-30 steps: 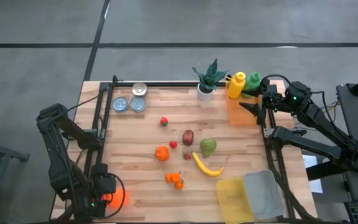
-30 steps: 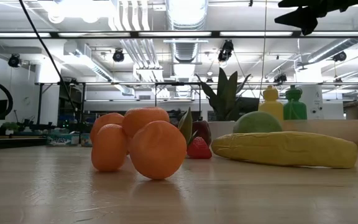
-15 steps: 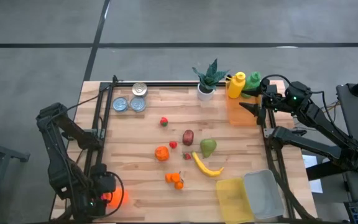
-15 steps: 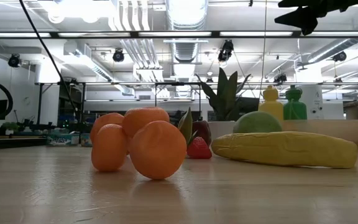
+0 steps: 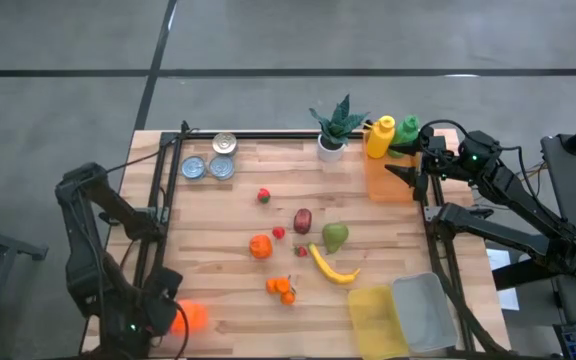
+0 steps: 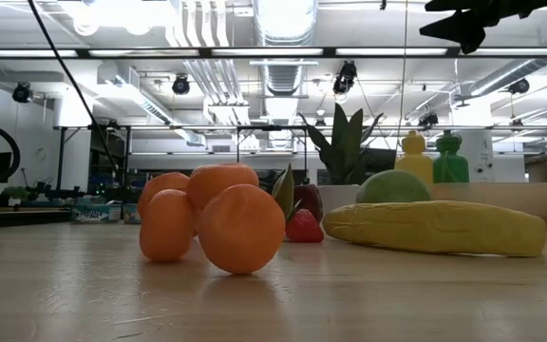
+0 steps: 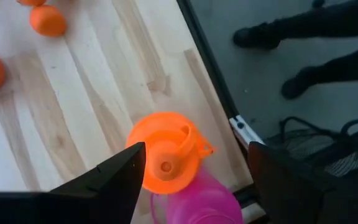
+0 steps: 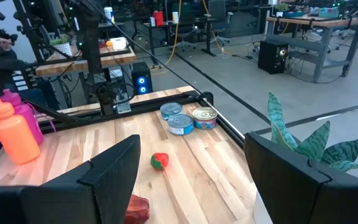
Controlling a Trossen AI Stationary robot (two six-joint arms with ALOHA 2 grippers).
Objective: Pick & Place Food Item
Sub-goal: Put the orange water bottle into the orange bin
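Observation:
The toy foods lie mid-table in the high view: an orange (image 5: 259, 246), a dark red fruit (image 5: 302, 220), a green pear (image 5: 335, 237), a banana (image 5: 333, 268), a mandarin cluster (image 5: 282, 289) and small red berries (image 5: 264, 196). My left gripper (image 5: 133, 322) is at the table's near left corner, open. Its fingers (image 7: 196, 149) stand on either side of an orange bottle top (image 7: 166, 163) with a pink bottle (image 7: 197, 204) beside it, without touching. My right gripper (image 5: 408, 168) hovers open (image 8: 192, 140) at the far right, over an orange box (image 5: 388, 183).
Three cans (image 5: 213, 162) stand far left. A potted plant (image 5: 333, 130), a yellow bottle (image 5: 380, 137) and a green bottle (image 5: 408, 132) line the far edge. A yellow tray (image 5: 376, 318) and a clear tray (image 5: 423, 310) sit at the near right corner. A person's shoes (image 7: 303, 43) show beyond the table edge.
My left arm has drawn back toward the table's left edge, and the orange bottle top that it covered now shows uncovered beside it. The right arm and the foods have kept still.

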